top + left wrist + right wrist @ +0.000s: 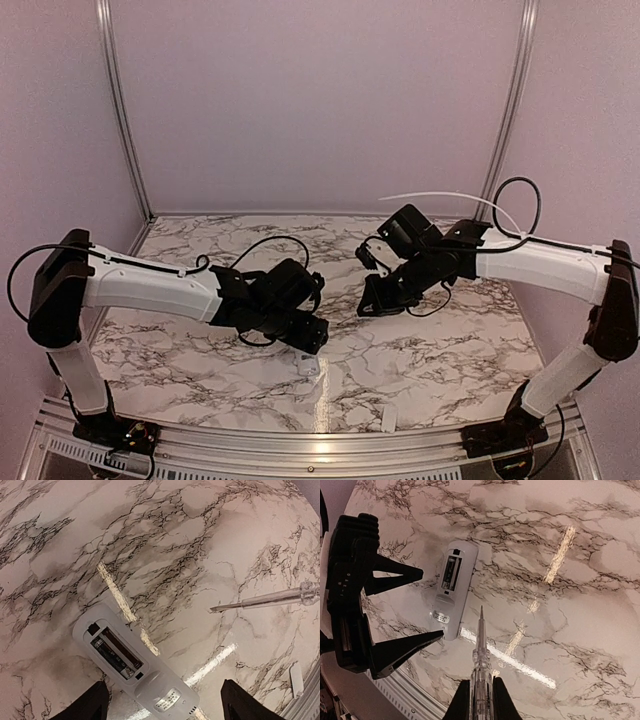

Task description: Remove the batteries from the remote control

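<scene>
Remote control (150, 682): a small white oblong handset lying flat on the marble table (450, 350), back side up. It sits directly beneath the left gripper (310, 340). In the top view only one end peeks out on the near side of that gripper.

Remote's back: the cover is off, leaving a long recessed compartment open in one half. A small printed label (168, 700) sits on the other half. In the left wrist view the label end shows between the left gripper's fingers and the compartment end reaches out beyond them.

Batteries (112, 655): two slender shapes seated side by side in the compartment, one black and the other brown-red. Both are much shorter than the handset.

Left gripper, state: the fingers are spread wide apart with nothing between them. It hovers over the handset, and no finger visibly touches it.

Right gripper (477, 690): it is off to the right of the left gripper, clamped tight on the handle of a screwdriver (481, 650).

Screwdriver: it has a clear handle and a thin metal tip aimed toward the left gripper. The tip ends near the handset's long side, by the label, without touching.

White piece (390, 420): small and flat, it lies on the table to the right of the left gripper and nearer the front rail.
</scene>
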Tool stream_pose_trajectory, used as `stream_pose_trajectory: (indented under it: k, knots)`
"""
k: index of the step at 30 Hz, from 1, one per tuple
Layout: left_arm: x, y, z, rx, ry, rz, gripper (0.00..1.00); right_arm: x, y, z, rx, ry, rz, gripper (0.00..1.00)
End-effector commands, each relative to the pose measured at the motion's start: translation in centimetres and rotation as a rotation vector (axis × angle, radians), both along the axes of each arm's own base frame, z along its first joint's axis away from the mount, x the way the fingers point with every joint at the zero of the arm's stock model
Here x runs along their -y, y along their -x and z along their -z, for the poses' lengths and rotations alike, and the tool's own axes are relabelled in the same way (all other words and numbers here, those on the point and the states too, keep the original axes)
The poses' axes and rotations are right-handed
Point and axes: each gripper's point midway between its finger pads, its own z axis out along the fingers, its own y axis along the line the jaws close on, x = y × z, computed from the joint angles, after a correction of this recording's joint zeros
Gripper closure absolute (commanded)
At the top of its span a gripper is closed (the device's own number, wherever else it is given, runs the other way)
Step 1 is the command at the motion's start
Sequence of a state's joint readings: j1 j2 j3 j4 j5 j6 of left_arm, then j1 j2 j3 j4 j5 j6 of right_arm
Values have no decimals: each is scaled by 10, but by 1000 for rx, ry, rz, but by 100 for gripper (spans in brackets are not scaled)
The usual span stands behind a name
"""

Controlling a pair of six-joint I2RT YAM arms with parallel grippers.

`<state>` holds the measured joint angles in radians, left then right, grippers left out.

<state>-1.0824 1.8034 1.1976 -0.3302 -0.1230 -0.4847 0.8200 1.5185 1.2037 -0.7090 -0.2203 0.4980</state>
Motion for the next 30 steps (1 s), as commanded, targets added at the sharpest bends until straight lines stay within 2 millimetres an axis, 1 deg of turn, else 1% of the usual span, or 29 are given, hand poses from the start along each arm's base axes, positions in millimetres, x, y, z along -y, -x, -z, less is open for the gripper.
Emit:
stream_pose_trajectory:
  k: [1, 5, 13, 15, 17, 20, 21, 24, 26, 30]
  knots:
    - [-16, 6, 27, -52, -118, -117, 19, 11, -16, -8, 31, 41, 72, 100]
    - [-23, 11, 40, -74, -158, -167, 20, 19, -20, -7, 26, 50, 112, 100]
    - [-7, 23, 60, -107, -158, -135, 23, 22, -20, -5, 20, 48, 121, 100]
    - [-7, 25, 65, -117, -166, -131, 26, 23, -20, -6, 22, 48, 125, 100]
    - [-7, 25, 65, -116, -166, -126, 29, 23, -20, -7, 22, 47, 131, 100]
    - [-7, 28, 65, -107, -151, -90, 37, 24, -19, -8, 20, 38, 143, 100]
    - [-8, 36, 67, -107, -119, -33, 43, 24, -17, -9, 13, 20, 151, 100]
    - [-20, 39, 75, -79, -132, 1, 52, 22, -14, -10, -1, -9, 159, 100]
    - [-25, 40, 77, -50, -121, 20, 58, 18, -12, -11, -22, -43, 176, 100]
    - [-22, 36, 70, -4, -85, 34, 63, 5, -8, -14, -110, -142, 235, 100]
